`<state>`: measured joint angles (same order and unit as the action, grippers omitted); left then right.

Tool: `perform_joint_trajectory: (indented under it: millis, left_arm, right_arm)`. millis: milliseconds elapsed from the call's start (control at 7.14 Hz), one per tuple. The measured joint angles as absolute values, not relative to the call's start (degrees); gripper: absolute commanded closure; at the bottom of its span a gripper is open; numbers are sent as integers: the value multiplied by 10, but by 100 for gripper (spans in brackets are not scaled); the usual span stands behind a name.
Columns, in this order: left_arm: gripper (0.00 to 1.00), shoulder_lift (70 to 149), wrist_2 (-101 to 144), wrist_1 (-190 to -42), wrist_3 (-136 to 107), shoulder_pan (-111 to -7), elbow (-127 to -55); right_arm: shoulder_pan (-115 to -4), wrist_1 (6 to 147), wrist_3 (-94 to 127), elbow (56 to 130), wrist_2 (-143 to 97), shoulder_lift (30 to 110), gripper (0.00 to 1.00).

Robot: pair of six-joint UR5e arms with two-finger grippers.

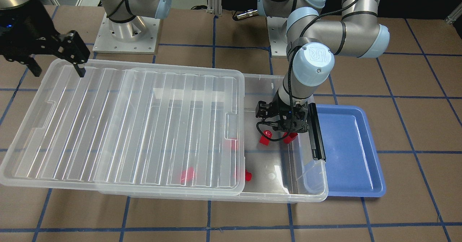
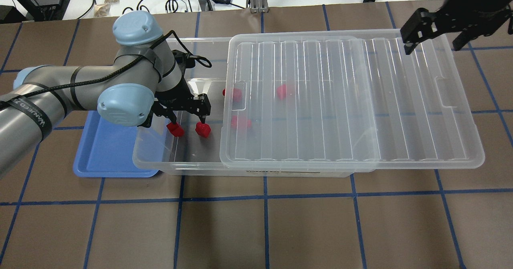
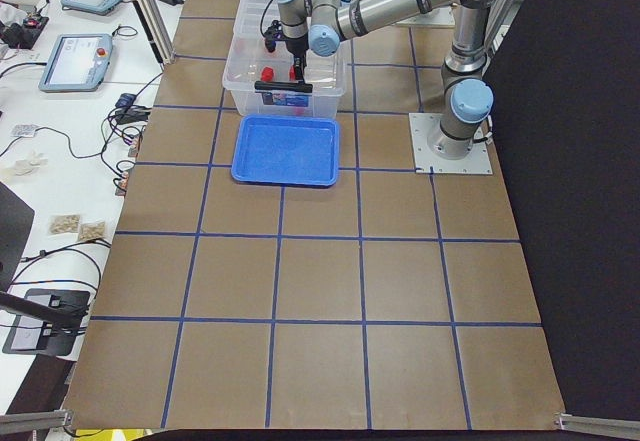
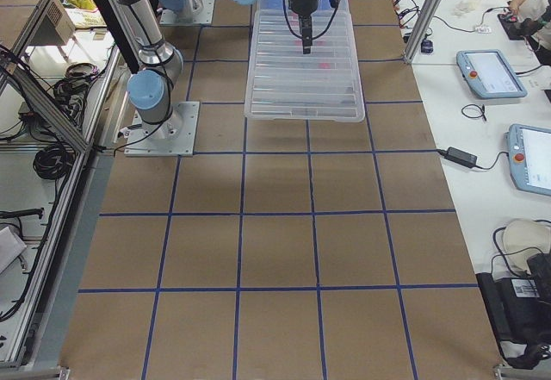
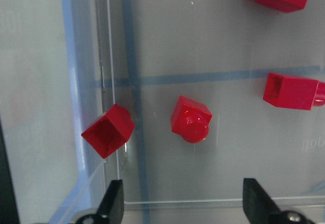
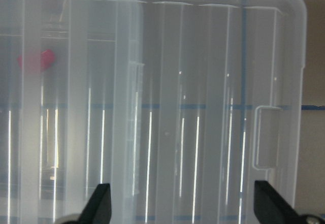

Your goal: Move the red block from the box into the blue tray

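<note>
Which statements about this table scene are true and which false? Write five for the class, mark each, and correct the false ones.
1. The blue tray holds nothing. True.
2. The lid covers the whole box. False: it sits shifted aside, leaving the end by the tray uncovered.
3. The left end effector is open inside the box, above the red block. True.
4. The right end effector is shut on the lid. False: it is open over the lid and holds nothing.
5. Every red piece lies under the lid. False: the red block and a plain red cube lie in the uncovered end.
</note>
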<state>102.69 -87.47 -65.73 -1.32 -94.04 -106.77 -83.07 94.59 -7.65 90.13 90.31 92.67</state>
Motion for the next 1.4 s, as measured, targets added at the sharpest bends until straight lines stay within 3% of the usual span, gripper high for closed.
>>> perform_joint_trajectory:
  millis: [420,1401]
  left_arm:
    - [21,1041,-872,-634,-13,-941,-1085]
    - [24,1083,-872,-607,-12,-941,-1086]
  right_arm:
    - [-894,951,4,903,900,922,0]
    - [-899,951,9,907,898,921,0]
